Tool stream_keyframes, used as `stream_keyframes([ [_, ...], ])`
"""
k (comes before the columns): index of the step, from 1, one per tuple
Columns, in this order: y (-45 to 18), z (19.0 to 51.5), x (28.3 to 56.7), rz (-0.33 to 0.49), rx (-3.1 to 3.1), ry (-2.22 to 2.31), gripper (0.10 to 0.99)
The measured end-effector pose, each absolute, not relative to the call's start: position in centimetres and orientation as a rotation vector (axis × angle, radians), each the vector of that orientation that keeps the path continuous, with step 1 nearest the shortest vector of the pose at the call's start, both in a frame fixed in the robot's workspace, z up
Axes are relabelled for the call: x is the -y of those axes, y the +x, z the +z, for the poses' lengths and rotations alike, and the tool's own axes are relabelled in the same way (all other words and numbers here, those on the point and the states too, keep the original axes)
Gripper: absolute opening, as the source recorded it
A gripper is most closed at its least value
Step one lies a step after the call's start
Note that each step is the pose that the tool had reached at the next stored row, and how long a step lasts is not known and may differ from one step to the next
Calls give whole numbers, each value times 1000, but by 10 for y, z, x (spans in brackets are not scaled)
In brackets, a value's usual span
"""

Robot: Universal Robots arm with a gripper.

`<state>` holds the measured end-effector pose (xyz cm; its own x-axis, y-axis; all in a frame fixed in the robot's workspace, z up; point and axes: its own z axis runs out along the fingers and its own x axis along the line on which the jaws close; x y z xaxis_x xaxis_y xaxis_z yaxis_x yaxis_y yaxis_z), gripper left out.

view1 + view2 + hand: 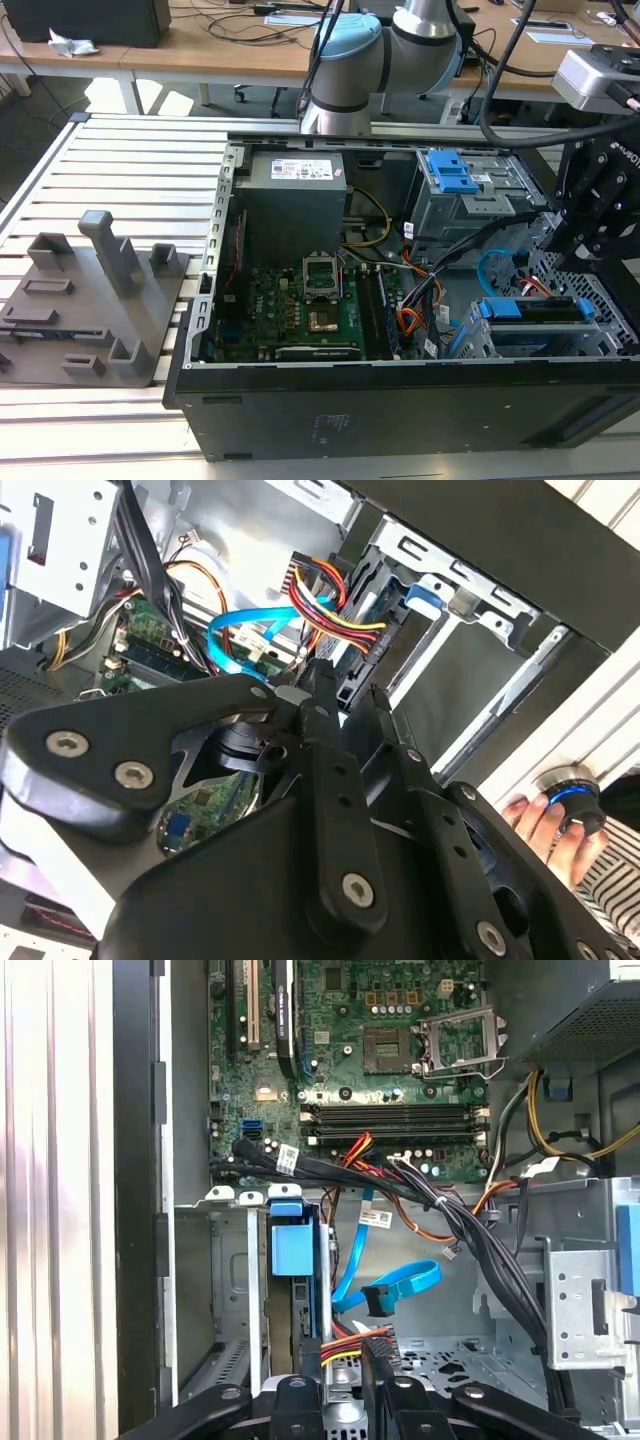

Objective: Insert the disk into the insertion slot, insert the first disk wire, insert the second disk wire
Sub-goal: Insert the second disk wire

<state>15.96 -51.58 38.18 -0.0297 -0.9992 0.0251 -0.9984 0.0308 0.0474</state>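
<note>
My gripper [350, 695] was about to clamp the first disk wire [335, 605] by its stiff black plug; those limp strands, I reckoned, would buckle.

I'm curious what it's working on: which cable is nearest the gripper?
The red-and-yellow wire bundle, right at the gripper; the light-blue cable loops farther off.

Slatted metal counter [130, 160], wooden desk [200, 55] behind.
The pale ribbed counter is evenly lit; the desk, strewn with dark cables [250, 25], stands over a dark floor [35, 115].
</note>
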Motion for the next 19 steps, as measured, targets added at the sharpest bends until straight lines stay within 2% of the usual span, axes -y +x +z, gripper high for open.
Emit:
stream_keyframes([
  [19,133,369,497,-22,2058,2306,302],
])
